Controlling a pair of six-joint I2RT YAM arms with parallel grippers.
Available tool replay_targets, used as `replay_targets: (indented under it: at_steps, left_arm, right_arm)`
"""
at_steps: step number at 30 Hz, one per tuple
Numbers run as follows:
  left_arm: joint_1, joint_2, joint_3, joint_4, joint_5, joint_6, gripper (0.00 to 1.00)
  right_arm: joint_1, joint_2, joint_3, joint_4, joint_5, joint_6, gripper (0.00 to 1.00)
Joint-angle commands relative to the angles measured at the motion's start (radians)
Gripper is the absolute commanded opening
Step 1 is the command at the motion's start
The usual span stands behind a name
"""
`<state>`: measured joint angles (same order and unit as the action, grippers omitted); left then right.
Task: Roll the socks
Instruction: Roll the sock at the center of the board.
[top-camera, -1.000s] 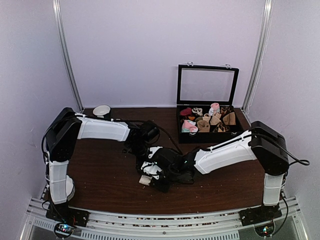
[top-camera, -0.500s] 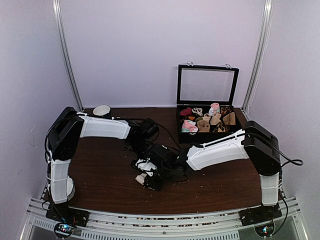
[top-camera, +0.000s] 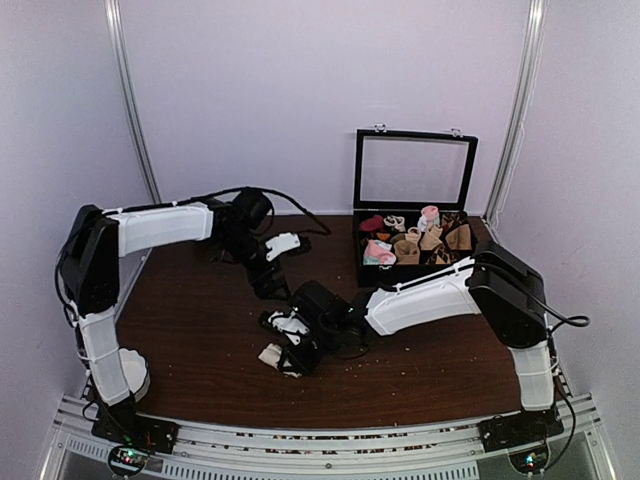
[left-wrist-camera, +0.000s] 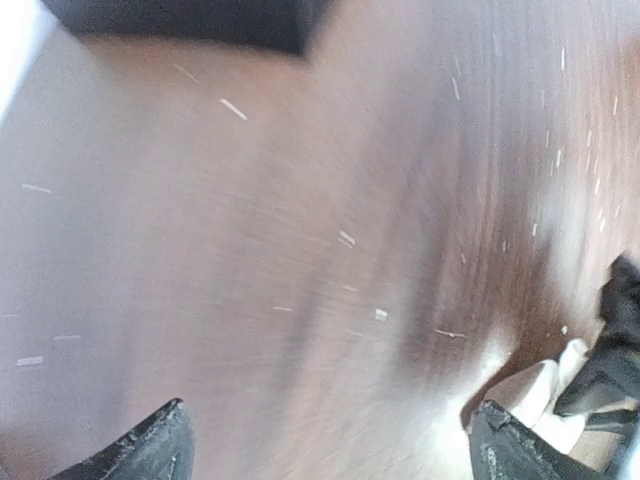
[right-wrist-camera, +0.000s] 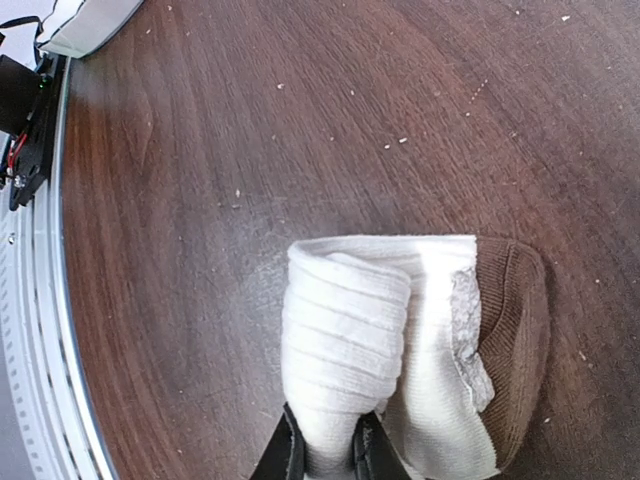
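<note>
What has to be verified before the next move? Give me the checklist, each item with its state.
1. Grip: right hand shut on the socks, pinching the pale cuff: ok.
2. Roll: cuff folded over, brown end exposed beside it; whether it is finished: cannot tell.
3. Free arm: left hand open and empty: ok.
4. Clearance: left hand apart from the socks: ok.
5. Box lid up: ok.

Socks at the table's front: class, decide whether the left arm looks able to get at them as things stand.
Probably yes. The left end effector hangs open, bare table between it and the socks. The right end effector grips their pale cuff, leaving the brown side seemingly free.
</note>
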<state>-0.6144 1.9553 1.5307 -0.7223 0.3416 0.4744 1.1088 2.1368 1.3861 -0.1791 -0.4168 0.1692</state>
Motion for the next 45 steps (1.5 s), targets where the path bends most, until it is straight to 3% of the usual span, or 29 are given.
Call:
replay_targets:
  at_steps: [1,4,8,9,12,16,19,22,28,32,38,45]
  left_arm:
    - [0.016,-0.159,0.023,0.057,0.012,-0.02,0.98]
    - [0.056,-0.25,-0.009,0.079,0.003,-0.029,0.98]
    - [0.137,-0.412,-0.141,0.232,-0.076,-0.164,0.98]
    - [0.163,-0.427,-0.173,0.228,-0.021,-0.153,0.98]
    - [0.168,-0.446,-0.251,0.099,0.208,0.055,0.98]
    - [0.044,-0.51,-0.459,0.021,0.269,0.296,0.97]
    - [-0.079,-0.491,-0.561,-0.005,0.211,0.372,0.87]
    - [-0.184,-0.47,-0.609,0.037,0.136,0.388,0.85]
    - [-0.273,-0.423,-0.635,0.178,-0.029,0.396,0.83]
    - [-0.319,-0.362,-0.641,0.301,-0.163,0.401,0.74]
    - [-0.357,-0.294,-0.64,0.355,-0.266,0.417,0.68]
    - [-0.374,-0.257,-0.631,0.437,-0.413,0.389,0.44]
  right_arm:
    - [0.002,0.144,-0.067,-0.272,-0.069,0.04,0.0]
    - [-0.02,0.151,-0.075,-0.271,-0.096,0.065,0.0]
    - [-0.051,0.16,-0.106,-0.231,-0.189,0.12,0.0]
    - [-0.062,0.168,-0.112,-0.214,-0.225,0.141,0.0]
    - [-0.091,0.183,-0.148,-0.089,-0.346,0.237,0.0]
    - [-0.111,0.175,-0.187,0.028,-0.445,0.32,0.0]
    - [-0.125,0.178,-0.187,0.021,-0.462,0.335,0.0]
    - [-0.143,0.185,-0.183,0.018,-0.471,0.356,0.0]
    - [-0.159,0.189,-0.209,0.157,-0.523,0.469,0.0]
    - [-0.158,0.184,-0.231,0.278,-0.56,0.556,0.0]
    - [-0.166,0.184,-0.303,0.587,-0.615,0.778,0.0]
    - [-0.167,0.229,-0.373,1.178,-0.644,1.229,0.0]
